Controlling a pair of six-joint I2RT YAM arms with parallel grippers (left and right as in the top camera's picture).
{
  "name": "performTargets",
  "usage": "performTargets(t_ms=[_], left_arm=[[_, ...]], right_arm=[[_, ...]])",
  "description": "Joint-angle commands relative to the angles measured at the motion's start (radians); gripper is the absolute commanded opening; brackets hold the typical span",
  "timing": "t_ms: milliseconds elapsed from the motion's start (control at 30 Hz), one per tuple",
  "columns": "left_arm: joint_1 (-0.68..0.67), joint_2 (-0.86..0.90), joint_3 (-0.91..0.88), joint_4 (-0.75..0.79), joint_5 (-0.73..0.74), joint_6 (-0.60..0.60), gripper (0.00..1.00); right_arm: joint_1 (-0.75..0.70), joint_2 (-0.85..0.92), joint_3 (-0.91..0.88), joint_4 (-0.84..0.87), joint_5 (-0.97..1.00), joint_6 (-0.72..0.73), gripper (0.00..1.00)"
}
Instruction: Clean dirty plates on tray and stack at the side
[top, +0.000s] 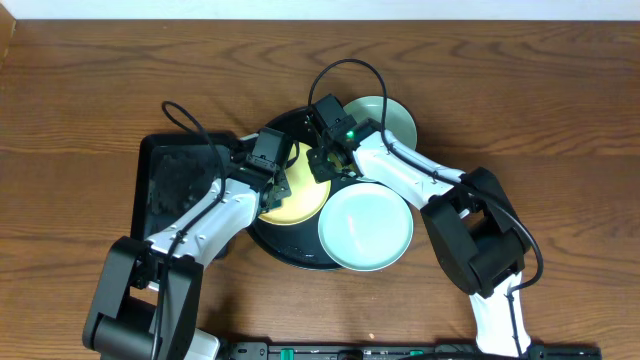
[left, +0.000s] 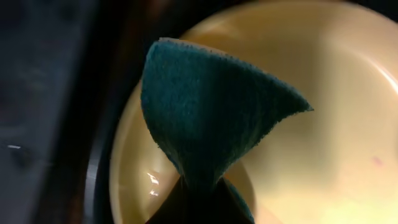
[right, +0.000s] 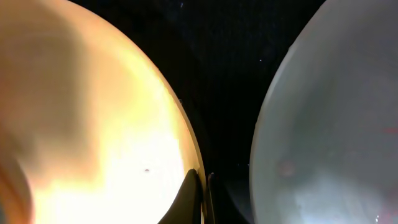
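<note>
I count three smooth round plates of one size. The pale yellow plate (top: 300, 203) lies glossy inside the one round black tray (top: 285, 128), left of its middle. The near mint plate (top: 365, 228) overlaps the tray's near right rim, and the far mint plate (top: 392, 118) sits at its far right edge by the brown table (top: 560, 100). My left tool (left: 199, 200) pinches a single folded dark green sponge (left: 211, 106) just above the yellow plate, and my right tool (right: 202, 194) is pressed nearly together on that plate's far right rim.
</note>
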Motion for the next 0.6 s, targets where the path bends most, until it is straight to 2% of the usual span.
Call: performTargets(t_ms=[0, 200, 333, 500, 567], left_arm=[[0.004, -0.034, 0.068, -0.003, -0.136, 0.014, 0.07], [0.004, -0.109, 0.149, -0.012, -0.114, 0.065, 0.07], [0.012, -0.211, 0.205, -0.073, -0.101, 0.094, 0.07], [0.067, -0.304, 0.215, -0.168, -0.100, 0.093, 0.07], [0.107, -0.323, 0.215, -0.216, -0.101, 0.093, 0.07]], right_arm=[[-0.009, 0.026, 0.006, -0.011, 0.007, 0.013, 0.01], [-0.009, 0.026, 0.006, -0.031, 0.006, 0.014, 0.01], [-0.009, 0.026, 0.006, -0.077, 0.005, 0.047, 0.01], [-0.008, 0.029, 0.006, -0.132, -0.049, 0.085, 0.17], [-0.007, 0.035, 0.006, -0.148, -0.069, 0.108, 0.20]])
